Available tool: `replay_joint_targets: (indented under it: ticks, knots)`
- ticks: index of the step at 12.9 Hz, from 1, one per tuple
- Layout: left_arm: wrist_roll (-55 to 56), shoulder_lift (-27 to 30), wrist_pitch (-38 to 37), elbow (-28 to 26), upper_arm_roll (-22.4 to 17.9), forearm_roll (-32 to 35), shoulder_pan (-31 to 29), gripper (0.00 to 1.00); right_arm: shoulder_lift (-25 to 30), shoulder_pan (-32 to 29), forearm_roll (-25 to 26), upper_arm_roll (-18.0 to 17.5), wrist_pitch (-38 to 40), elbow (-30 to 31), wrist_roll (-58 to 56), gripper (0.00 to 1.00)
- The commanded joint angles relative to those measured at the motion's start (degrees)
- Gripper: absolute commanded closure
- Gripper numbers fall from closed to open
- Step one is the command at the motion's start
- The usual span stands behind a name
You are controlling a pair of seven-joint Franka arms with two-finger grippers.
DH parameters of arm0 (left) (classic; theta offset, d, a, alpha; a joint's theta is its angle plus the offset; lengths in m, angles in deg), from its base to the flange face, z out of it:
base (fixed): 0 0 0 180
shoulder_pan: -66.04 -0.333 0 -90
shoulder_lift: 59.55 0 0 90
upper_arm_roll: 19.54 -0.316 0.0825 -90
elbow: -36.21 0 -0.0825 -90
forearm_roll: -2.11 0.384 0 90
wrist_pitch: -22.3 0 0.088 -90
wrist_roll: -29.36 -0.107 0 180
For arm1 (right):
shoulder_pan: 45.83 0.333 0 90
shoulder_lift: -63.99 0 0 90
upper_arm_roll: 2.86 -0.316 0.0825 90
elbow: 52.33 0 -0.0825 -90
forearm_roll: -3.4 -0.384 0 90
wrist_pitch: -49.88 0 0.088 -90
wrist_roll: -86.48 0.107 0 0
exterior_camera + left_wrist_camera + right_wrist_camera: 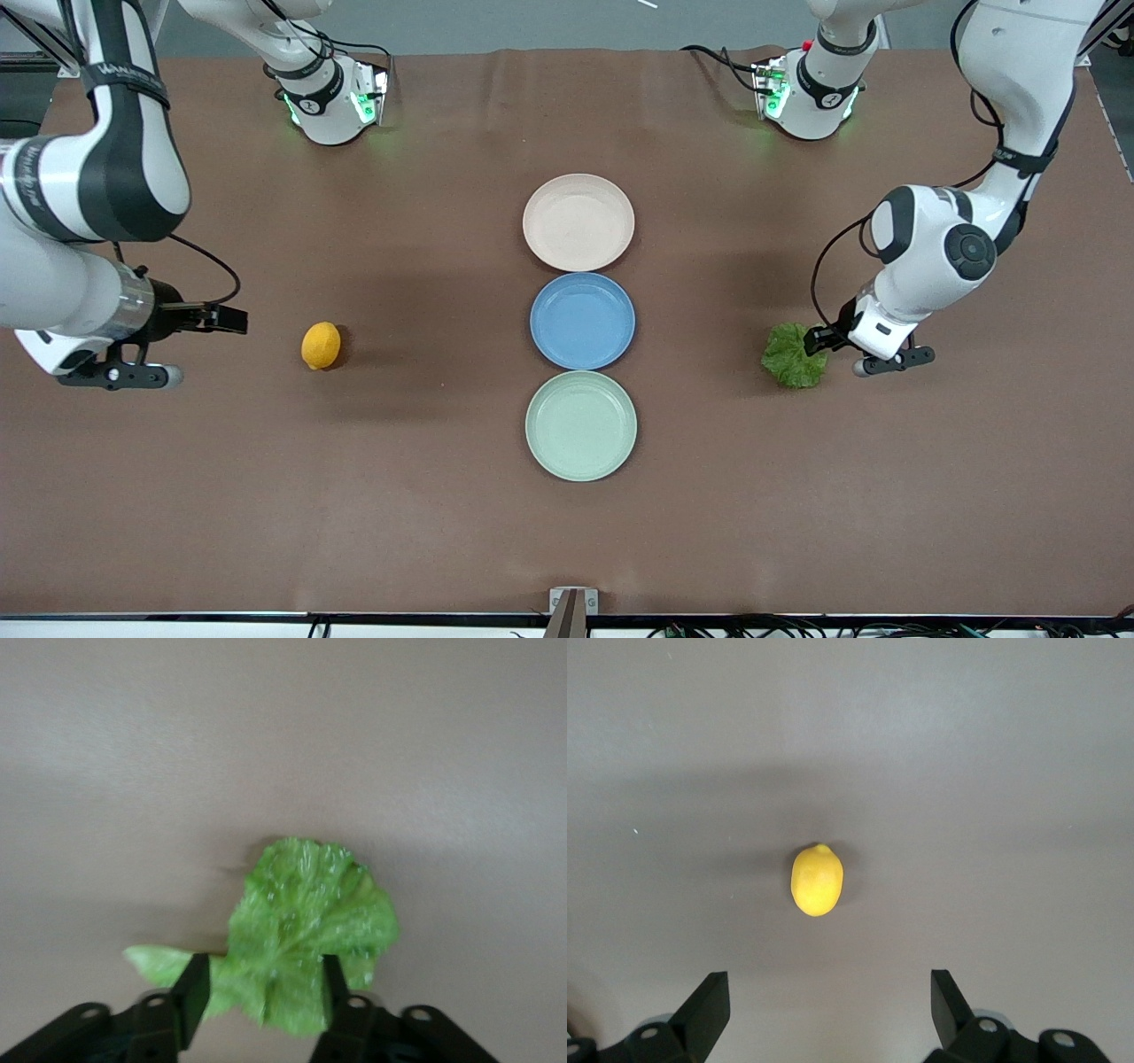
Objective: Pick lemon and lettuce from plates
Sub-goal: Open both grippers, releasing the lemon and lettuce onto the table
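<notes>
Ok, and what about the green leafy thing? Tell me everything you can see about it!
The lettuce is a flat, crinkled, bright green leaf with ragged edges and a paler stem tip. It looks shiny and bumpy up close. It lies on the brown table, not on any plate, toward the left arm's end. The left gripper is above it, its two black fingers apart over the leaf.

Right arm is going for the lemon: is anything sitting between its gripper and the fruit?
Nothing visible. The right gripper is open, and only bare table lies between it and the lemon, which sits alone on the mat.
</notes>
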Motion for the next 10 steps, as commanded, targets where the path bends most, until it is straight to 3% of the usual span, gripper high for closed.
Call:
replay_joint_targets:
  ticks: [1,5,10]
  knots:
    - [-5.8,8.4,-15.0,3.7,0.1,1.1,-2.5,0.0,-1.2,-2.3,0.9,-0.8,3.3,-6.6,-0.8,0.0]
    - [-8.5,12.2,-38.2,18.5,0.0,1.0,-3.1,0.0,-1.2,-2.6,0.5,-0.9,5.8,-9.7,-0.1,0.0]
    - [-8.6,13.0,-53.5,35.2,-0.2,0.4,-5.2,0.0,-0.6,-2.8,0.0,-0.8,11.0,-9.4,0.0,0.0]
